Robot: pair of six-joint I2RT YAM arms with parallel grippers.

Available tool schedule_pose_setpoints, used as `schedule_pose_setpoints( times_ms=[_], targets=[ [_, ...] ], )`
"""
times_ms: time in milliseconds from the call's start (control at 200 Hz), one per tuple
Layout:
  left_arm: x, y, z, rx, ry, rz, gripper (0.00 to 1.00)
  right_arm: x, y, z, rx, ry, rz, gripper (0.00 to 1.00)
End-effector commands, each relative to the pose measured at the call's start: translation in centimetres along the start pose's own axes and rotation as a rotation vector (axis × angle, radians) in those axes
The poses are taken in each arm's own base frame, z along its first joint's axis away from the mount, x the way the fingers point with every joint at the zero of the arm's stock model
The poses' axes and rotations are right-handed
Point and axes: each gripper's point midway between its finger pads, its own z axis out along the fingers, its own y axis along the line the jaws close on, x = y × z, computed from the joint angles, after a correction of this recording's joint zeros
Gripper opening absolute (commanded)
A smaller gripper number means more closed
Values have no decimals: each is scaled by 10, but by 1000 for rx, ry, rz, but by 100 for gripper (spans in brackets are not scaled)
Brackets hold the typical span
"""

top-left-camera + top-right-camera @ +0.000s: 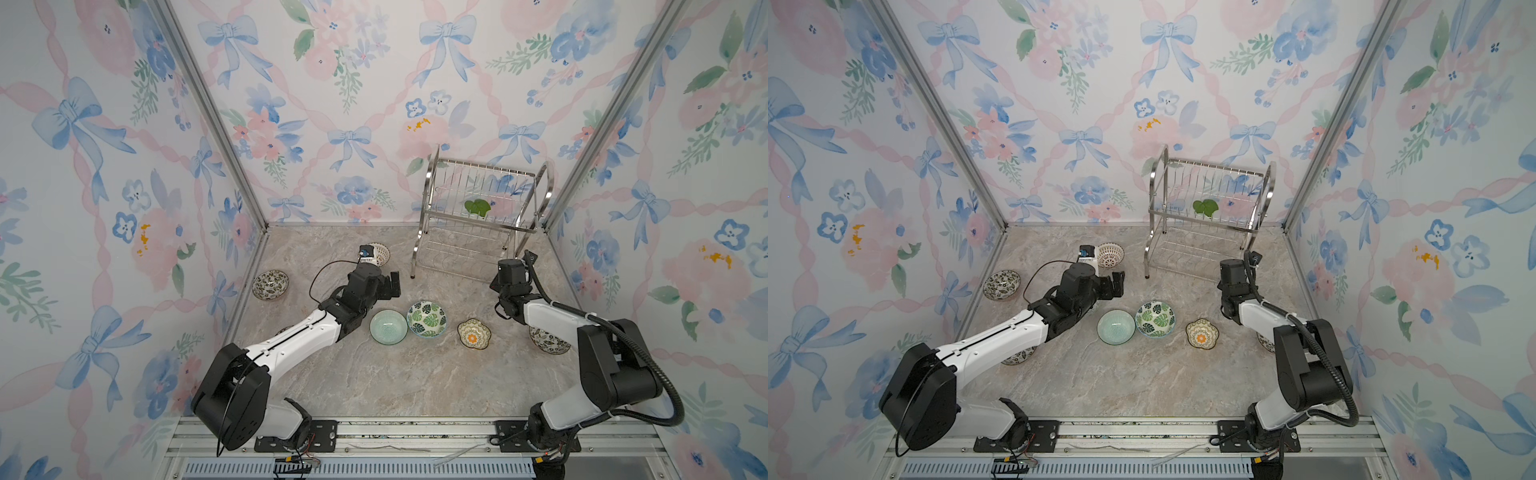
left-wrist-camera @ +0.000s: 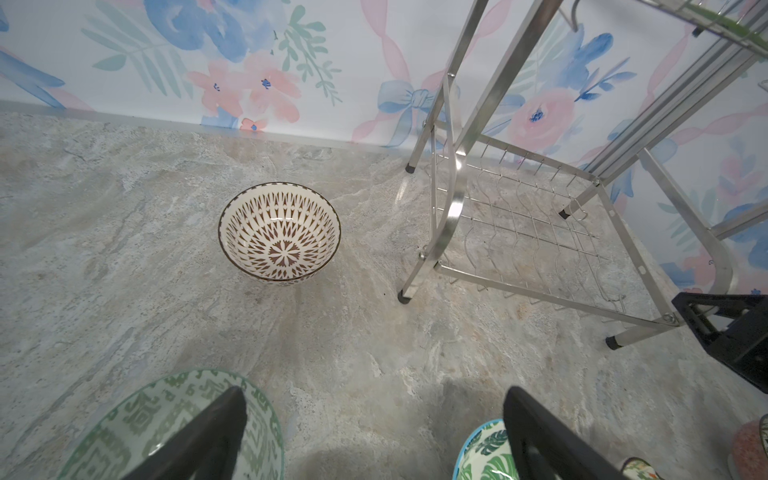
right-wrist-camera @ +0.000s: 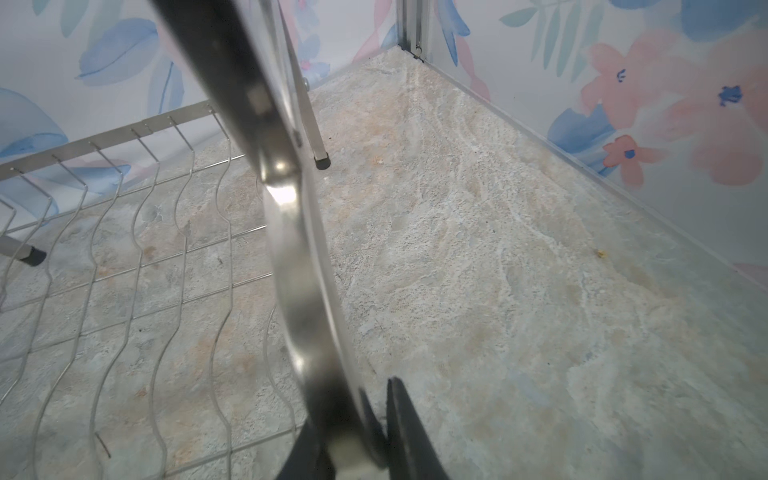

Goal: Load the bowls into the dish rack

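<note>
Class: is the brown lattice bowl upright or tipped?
Upright: in the left wrist view the brown lattice bowl sits on its base, mouth facing up.

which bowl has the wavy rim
The small yellow-orange bowl, just right of the leaf-patterned bowl; all the rest have plain round rims.

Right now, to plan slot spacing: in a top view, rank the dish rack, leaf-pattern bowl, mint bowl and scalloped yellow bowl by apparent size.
1. dish rack
2. leaf-pattern bowl and mint bowl, nearly alike
3. scalloped yellow bowl
</note>
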Motion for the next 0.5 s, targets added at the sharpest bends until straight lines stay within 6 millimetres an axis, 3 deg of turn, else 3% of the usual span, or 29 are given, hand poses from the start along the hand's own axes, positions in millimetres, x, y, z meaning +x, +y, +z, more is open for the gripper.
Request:
schedule_pose_setpoints(
  times_ms=[0, 190, 495],
  targets=[
    [0, -1, 3, -14, -1, 8, 98, -2, 21, 4, -94, -13, 2, 19],
    [2, -2, 7, -14, 10, 9, 98, -1, 39, 4, -171, -4, -121, 14],
    [-2, 3, 3, -39, -1, 14, 98, 9, 55, -16, -299, -20, -199, 0]
  ],
)
